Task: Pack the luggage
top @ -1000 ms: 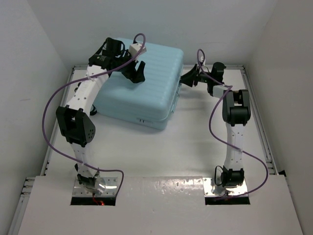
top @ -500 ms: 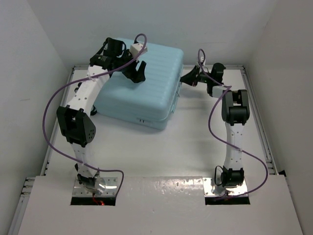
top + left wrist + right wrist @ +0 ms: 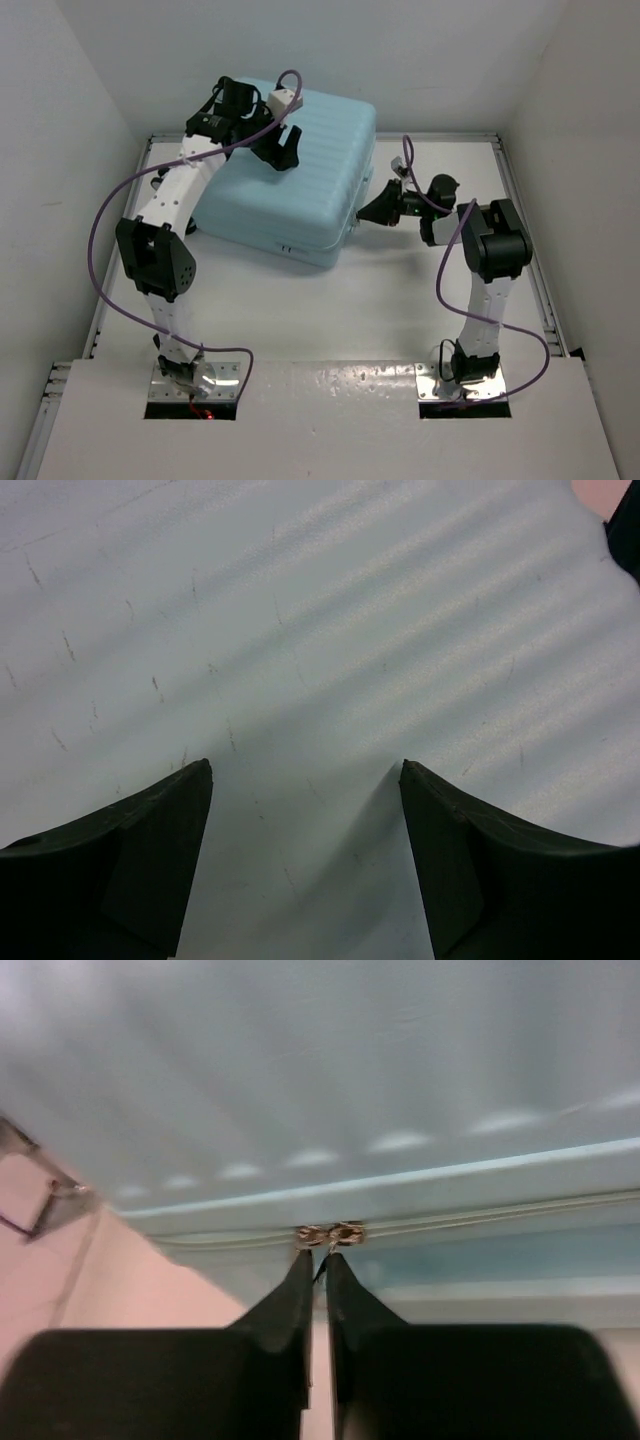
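Right end effector (image 3: 362,214) has swung down beside the luggage (image 3: 300,195), closed above the bench (image 3: 390,300), and now pinches its zip pull (image 3: 330,1233), left end effector (image 3: 283,150) spread over the lid (image 3: 320,630): zipping looks next.

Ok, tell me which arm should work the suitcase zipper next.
Right. The right gripper is shut with its tips at the metal zipper pulls on the side seam of the pale aqua-blue ribbed hard-shell suitcase. The left gripper stands open over the shell's top, away from that seam.
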You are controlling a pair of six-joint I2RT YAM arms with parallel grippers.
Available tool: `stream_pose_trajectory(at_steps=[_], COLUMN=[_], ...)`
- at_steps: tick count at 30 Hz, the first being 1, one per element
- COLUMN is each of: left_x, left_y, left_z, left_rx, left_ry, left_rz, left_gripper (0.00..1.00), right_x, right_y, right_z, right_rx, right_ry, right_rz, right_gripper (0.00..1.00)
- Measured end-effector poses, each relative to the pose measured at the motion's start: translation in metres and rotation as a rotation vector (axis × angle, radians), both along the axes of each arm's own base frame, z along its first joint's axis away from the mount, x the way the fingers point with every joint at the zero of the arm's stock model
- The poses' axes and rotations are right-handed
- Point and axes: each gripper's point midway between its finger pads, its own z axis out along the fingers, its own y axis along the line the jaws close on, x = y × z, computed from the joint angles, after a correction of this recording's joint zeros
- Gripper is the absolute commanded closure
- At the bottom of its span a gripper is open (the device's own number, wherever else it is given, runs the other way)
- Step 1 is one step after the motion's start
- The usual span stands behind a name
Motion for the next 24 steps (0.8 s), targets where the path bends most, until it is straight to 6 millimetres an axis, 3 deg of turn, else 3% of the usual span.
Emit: stream_pose_trajectory(at_steps=[2, 5, 6, 8, 11, 14, 17, 18, 19, 21, 24], left_x=[-0.002, -0.004, -0.005, -0.006, -0.005, -0.002, -0.008, -0.011, -0.015, -0.028, -0.051], left_y=[0.000, -0.001, -0.001, 0.001, 0.008, 0.025, 0.042, 0.050, 0.057, 0.074, 0.101], left_z=[0.000, 0.000, 0.001, 0.003, 0.007, 0.011, 0.023, 0.031, 0.040, 0.057, 0.081], left_rx=[0.001, -0.002, -0.005, -0.021, -0.033, -0.001, 0.000, -0.007, -0.016, -0.041, -0.090], left_ry=[0.001, 0.000, 0.001, 0.006, 0.023, 0.014, 0.014, 0.002, -0.010, -0.036, -0.072], left_rz=[0.001, 0.005, 0.007, 0.024, 0.105, 0.207, 0.297, 0.331, 0.361, 0.421, 0.493], left_gripper=[0.14, 0.05, 0.00, 0.00, 0.00, 0.00, 0.00, 0.00, 0.00, 0.00, 0.00], right_x=[-0.020, -0.044, -0.047, -0.047, -0.039, -0.036, 0.001, 0.021, 0.026, 0.001, -0.055], right_y=[0.002, 0.003, 0.002, -0.005, -0.031, -0.058, -0.073, -0.071, -0.065, -0.054, -0.048], right_z=[0.004, 0.012, 0.017, 0.026, 0.051, 0.089, 0.142, 0.166, 0.185, 0.198, 0.189], right_rx=[0.003, 0.000, -0.001, -0.004, -0.008, -0.015, -0.072, -0.119, -0.160, -0.205, -0.275], right_ry=[0.047, 0.057, 0.044, 0.010, -0.063, -0.108, -0.148, -0.179, -0.174, -0.124, 0.001], right_rz=[0.045, 0.139, 0.153, 0.156, 0.097, 0.002, -0.170, -0.224, -0.258, -0.277, -0.328], right_gripper=[0.61, 0.43, 0.41, 0.36, 0.30, 0.26, 0.24, 0.21, 0.19, 0.13, 0.08])
